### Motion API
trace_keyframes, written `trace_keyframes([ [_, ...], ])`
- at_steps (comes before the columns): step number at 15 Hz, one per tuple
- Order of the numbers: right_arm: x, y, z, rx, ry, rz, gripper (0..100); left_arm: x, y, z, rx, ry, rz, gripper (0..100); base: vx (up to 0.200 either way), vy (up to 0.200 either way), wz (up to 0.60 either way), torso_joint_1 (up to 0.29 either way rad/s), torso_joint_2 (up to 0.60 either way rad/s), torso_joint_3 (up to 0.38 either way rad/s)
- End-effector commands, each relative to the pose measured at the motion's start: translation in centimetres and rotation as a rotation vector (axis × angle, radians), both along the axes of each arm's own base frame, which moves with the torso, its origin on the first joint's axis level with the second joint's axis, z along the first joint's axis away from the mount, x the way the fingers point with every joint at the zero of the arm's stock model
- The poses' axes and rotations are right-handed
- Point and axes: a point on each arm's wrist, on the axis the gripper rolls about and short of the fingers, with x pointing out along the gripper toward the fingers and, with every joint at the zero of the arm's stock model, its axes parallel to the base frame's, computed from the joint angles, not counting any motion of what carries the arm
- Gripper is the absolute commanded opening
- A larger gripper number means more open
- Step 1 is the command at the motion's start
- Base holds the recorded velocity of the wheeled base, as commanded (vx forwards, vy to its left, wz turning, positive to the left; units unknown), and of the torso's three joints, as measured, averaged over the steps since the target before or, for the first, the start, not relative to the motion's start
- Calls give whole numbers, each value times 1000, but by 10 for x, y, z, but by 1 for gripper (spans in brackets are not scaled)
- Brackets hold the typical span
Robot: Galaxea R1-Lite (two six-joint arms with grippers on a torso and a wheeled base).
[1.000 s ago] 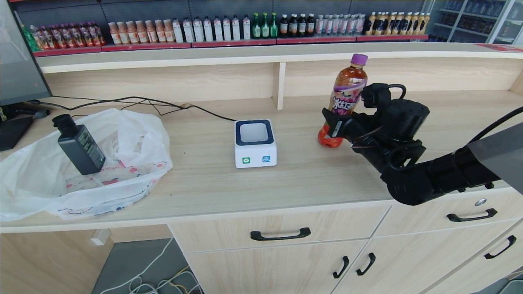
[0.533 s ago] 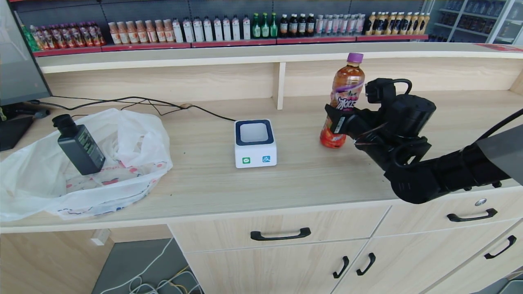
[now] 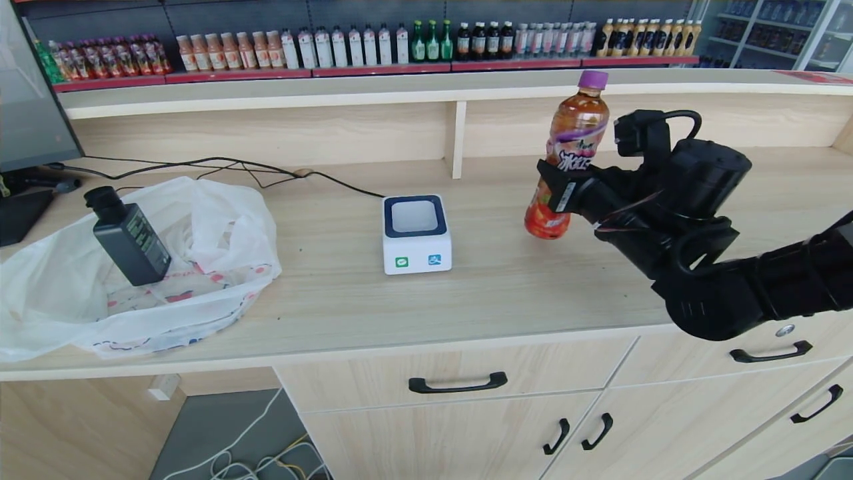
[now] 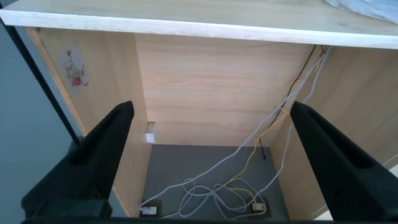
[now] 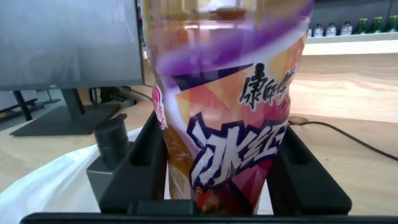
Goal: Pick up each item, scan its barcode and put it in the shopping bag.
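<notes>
The wooden tabletop (image 3: 506, 293) runs from 9 to 3 o'clock. At its 9 o'clock end lies the white shopping bag (image 3: 230, 220), mouth open. The right tool (image 3: 566, 193), at 3 o'clock of the scanner, is clamped around the label of a tea bottle (image 3: 574, 137) with a purple cap, which tilts toward 1 o'clock; whether its base touches the tabletop I cannot tell. The left tool (image 4: 211, 109) hangs below the tabletop's front edge with its jaws wide apart, gripping nothing. The white scanner (image 3: 416, 233) sits mid-tabletop. A black bottle (image 3: 130, 240) leans inside the bag.
</notes>
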Motion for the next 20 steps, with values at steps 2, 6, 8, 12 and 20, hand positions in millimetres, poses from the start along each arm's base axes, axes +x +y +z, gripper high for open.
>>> trace_keyframes([
  [2, 10, 8, -14, -20, 32, 4, 0, 0, 0, 0, 0, 0, 0, 100, 0, 0, 0, 0, 0, 0],
  [6, 23, 14, -28, -35, 59, -2, 0, 0, 0, 0, 0, 0, 0, 100, 0, 0, 0, 0, 0, 0],
  [8, 29, 14, -32, -34, 70, -9, 0, 0, 0, 0, 2, 0, 0, 100, 0, 0, 0, 0, 0, 0],
  [12, 31, 29, -38, -40, 74, 24, 0, 0, 0, 0, 0, 0, 0, 100, 0, 0, 0, 0, 0, 0],
  [20, 43, 38, -55, -58, 97, 24, 0, 0, 0, 0, 3, 0, 0, 100, 0, 0, 0, 0, 0, 0],
])
